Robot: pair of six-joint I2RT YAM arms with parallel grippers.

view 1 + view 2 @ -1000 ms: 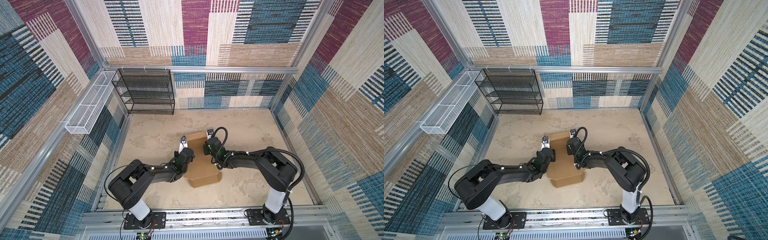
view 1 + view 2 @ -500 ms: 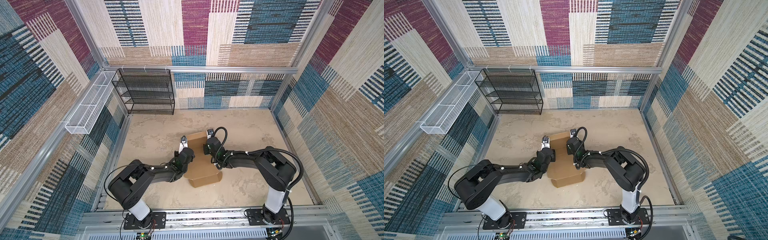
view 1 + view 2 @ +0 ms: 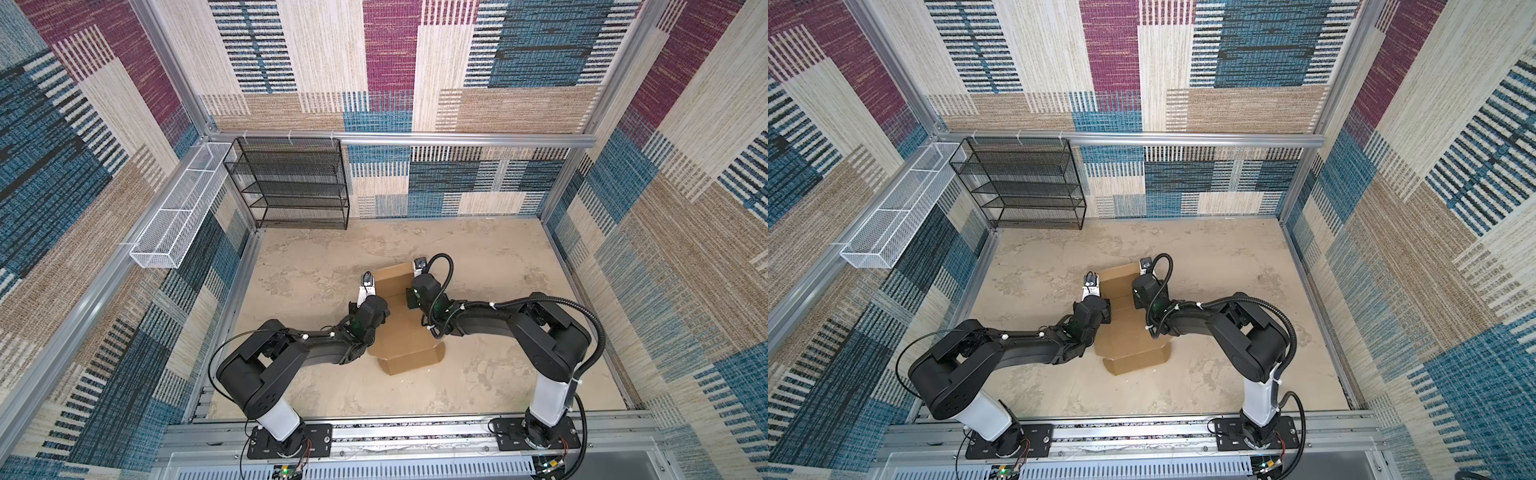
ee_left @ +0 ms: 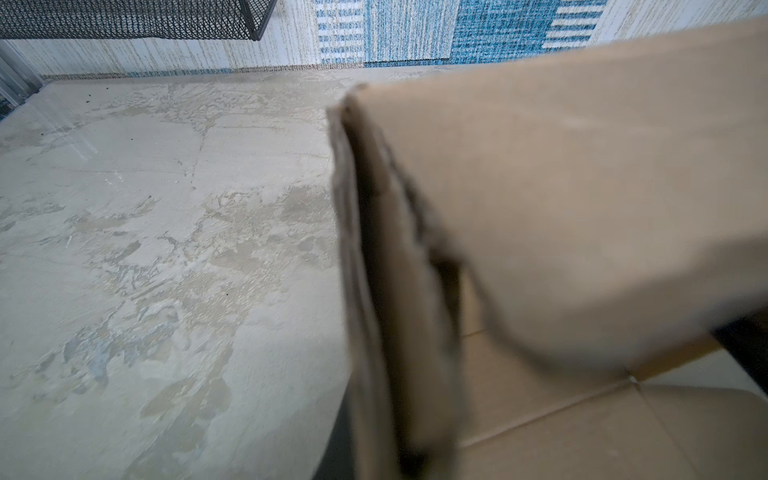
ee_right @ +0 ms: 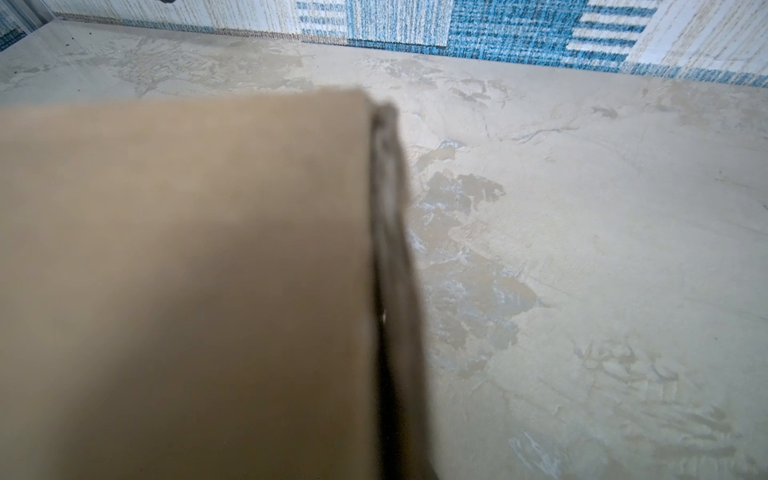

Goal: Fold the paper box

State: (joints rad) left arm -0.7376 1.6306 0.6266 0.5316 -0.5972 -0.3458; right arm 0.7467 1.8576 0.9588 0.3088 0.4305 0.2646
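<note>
My left claw [image 3: 383, 312] and right claw [image 3: 412, 298] each clench a side wall of the box [image 3: 407, 332] between them.

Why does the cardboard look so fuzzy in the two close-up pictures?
Left wrist view: the paper box is soft, probably too near the lens, while the table behind is sharp. Right wrist view: the same, box blurred, table crisp. Both top views: sharp and evenly lit.

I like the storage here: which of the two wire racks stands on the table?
Neither: the black mesh shelf hangs against the back wall. The white wire basket hangs on a side-wall rail, above the table.
</note>
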